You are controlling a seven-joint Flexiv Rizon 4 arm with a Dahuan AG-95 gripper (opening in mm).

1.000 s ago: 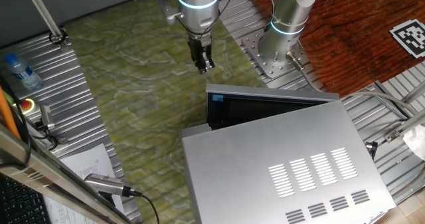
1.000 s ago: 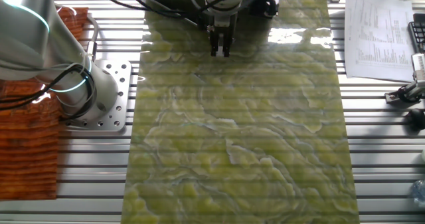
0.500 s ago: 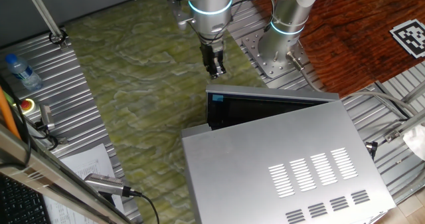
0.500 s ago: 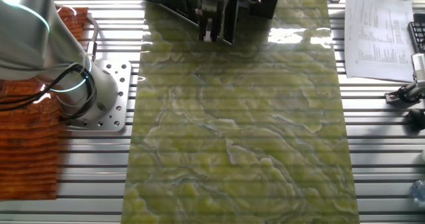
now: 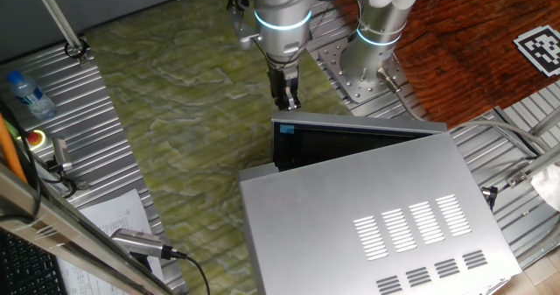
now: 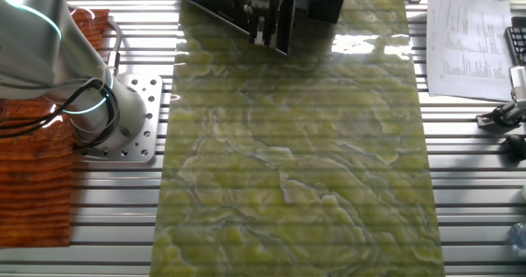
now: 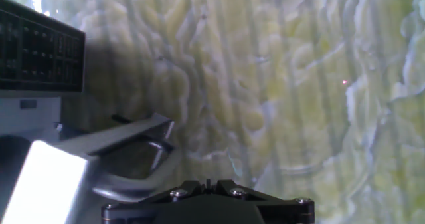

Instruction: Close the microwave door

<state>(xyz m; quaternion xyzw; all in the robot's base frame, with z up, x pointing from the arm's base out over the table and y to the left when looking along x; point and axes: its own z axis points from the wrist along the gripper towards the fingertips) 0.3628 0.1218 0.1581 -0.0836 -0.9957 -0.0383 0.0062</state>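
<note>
The microwave is a big silver box with slit vents on top, at the lower right of one fixed view. The microwave door stands partly open. It is a long panel with a silver edge, a dark inner face and a small blue mark at its left end. My gripper hangs point-down with its fingers together, empty, just outside the door's left end. The other fixed view shows the gripper against the dark microwave at the top edge. The hand view shows the microwave at left; my fingertips are hidden.
A green marbled mat covers the table in front of the microwave. The arm's base is bolted behind the door. A water bottle, a red button and papers lie at the left.
My gripper has moved across the mat toward the microwave and now hangs by the door's left end. The door has not moved.
</note>
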